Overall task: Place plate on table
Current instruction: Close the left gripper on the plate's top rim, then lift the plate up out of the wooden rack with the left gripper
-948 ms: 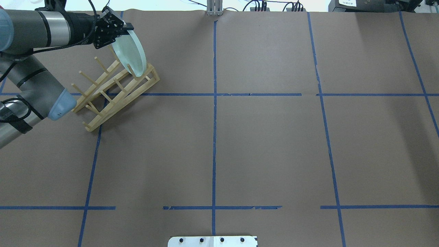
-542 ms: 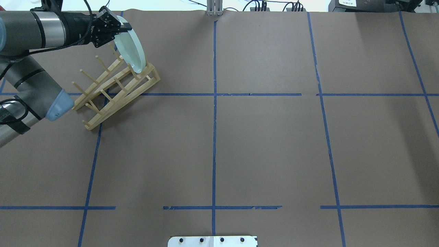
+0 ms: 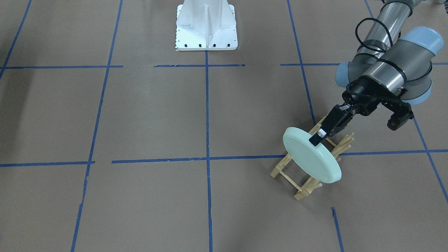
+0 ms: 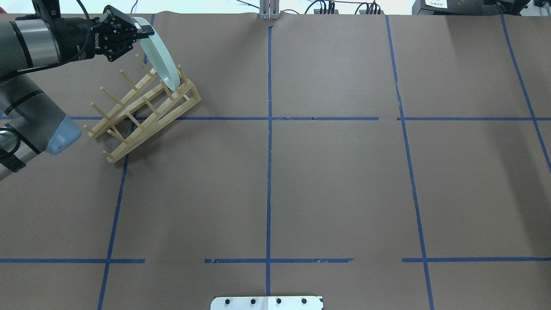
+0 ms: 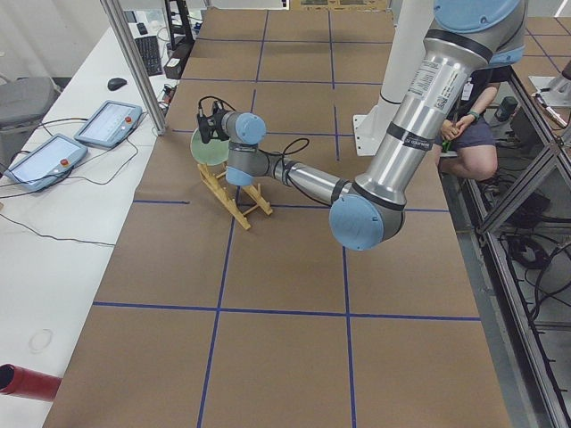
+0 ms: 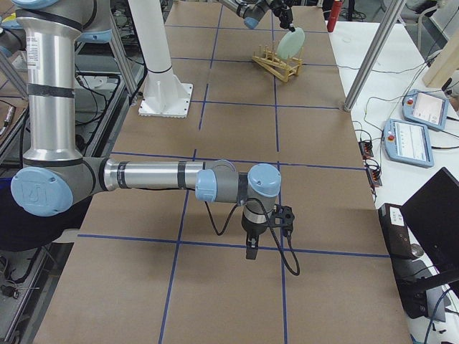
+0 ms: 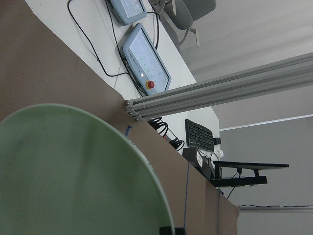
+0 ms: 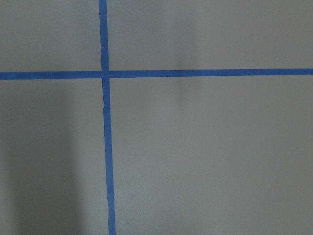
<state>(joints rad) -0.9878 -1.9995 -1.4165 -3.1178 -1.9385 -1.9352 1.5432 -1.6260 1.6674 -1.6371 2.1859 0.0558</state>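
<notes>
Fingers of the left gripper (image 3: 316, 138) are pinched on the upper rim of the mint-green plate (image 3: 309, 158), which is tilted above one end of the wooden peg rack (image 4: 142, 113). Grasp done, I'd say; laying it flat on the table (image 3: 140, 122) remains. I can't tell how the right gripper (image 6: 249, 247) fingers stand.

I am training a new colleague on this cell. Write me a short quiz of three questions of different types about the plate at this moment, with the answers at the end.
1. True or false: the plate lies flat on the table.
2. What holds the plate? A. the left gripper B. an operator's hand C. nothing
3. Fill in the missing word: just under the plate stands a wooden peg ____.

Key
1. False: it is held up and tilted.
2. A: its fingers clamp the plate's upper rim.
3. rack
</notes>
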